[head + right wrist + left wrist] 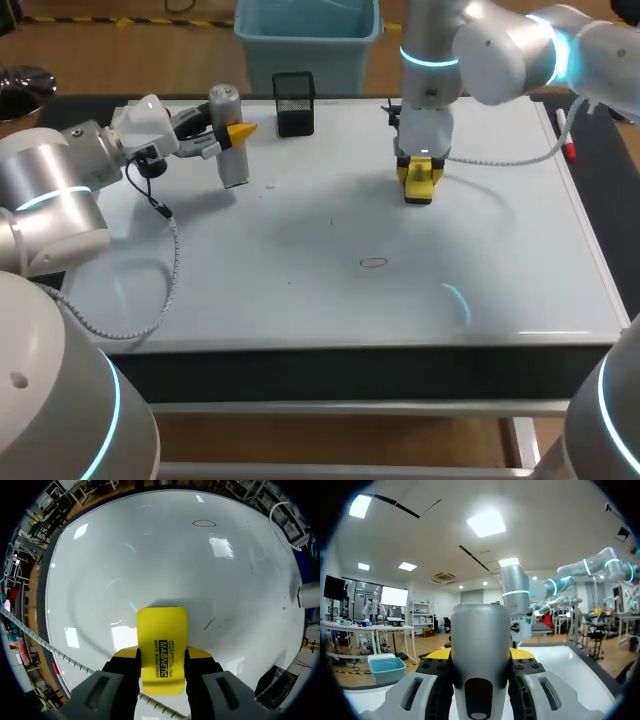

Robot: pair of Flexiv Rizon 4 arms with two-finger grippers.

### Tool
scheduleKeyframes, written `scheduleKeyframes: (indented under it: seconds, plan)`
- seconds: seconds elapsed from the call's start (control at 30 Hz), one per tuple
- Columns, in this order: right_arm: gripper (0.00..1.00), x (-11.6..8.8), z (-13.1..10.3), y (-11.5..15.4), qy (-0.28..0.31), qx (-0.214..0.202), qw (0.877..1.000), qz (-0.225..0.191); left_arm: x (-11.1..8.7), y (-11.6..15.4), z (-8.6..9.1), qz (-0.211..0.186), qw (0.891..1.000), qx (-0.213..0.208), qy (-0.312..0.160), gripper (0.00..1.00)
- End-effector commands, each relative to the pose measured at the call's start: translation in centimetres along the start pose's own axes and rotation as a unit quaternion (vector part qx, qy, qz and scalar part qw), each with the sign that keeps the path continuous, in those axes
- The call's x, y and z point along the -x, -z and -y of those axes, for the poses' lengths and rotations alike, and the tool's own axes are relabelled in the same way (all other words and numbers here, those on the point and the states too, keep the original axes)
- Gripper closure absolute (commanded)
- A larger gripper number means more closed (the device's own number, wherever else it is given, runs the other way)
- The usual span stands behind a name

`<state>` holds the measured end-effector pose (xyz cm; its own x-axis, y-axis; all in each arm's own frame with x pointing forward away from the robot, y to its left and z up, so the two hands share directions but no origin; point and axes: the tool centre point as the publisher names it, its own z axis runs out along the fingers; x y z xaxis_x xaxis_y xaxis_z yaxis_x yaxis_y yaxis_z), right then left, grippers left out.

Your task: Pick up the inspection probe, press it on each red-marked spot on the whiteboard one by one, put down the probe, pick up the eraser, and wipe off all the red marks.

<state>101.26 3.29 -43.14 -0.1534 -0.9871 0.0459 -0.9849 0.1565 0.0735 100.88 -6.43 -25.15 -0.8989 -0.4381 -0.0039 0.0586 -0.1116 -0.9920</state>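
Head view showed the left gripper (236, 133) clamped on the upright probe (232, 165) and the right gripper (419, 176) pinching the yellow eraser (418, 191), seemingly touching the whiteboard (300, 290), apart from 1 red ring (373, 262).

- My head cam mostly shows the worktop (250, 290): glossy white top, dark rim along the near edge.
- Bright reflections (222, 547) sit on it in patches, clearest from my right wrist cam.
- A black mesh holder (293, 102) stands at the far edge.
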Motion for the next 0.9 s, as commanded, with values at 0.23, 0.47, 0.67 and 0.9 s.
scheduleKeyframes:
  seconds: [0.23, 0.47, 0.67, 0.9]
  plan:
    - [1.0, -3.5, 3.0, 2.6, -0.022, -0.017, 1.0, 0.012, -0.1, 0.0, 0.1, 0.001, 1.0, 0.0, -0.001, 1.0]
    - [1.0, -6.6, 6.4, 4.9, -0.051, -0.033, 0.998, 0.007, -0.1, 0.0, 0.1, 0.001, 1.0, 0.0, -0.001, 1.0]
    - [1.0, -8.4, 8.5, 5.2, -0.08, -0.022, 0.997, 0.012, -0.1, 0.0, 0.1, 0.001, 1.0, 0.0, -0.001, 1.0]
    - [1.0, -10.5, 10.4, 4.5, -0.111, -0.006, 0.994, 0.013, -0.1, 0.0, 0.1, 0.001, 1.0, 0.0, -0.001, 1.0]
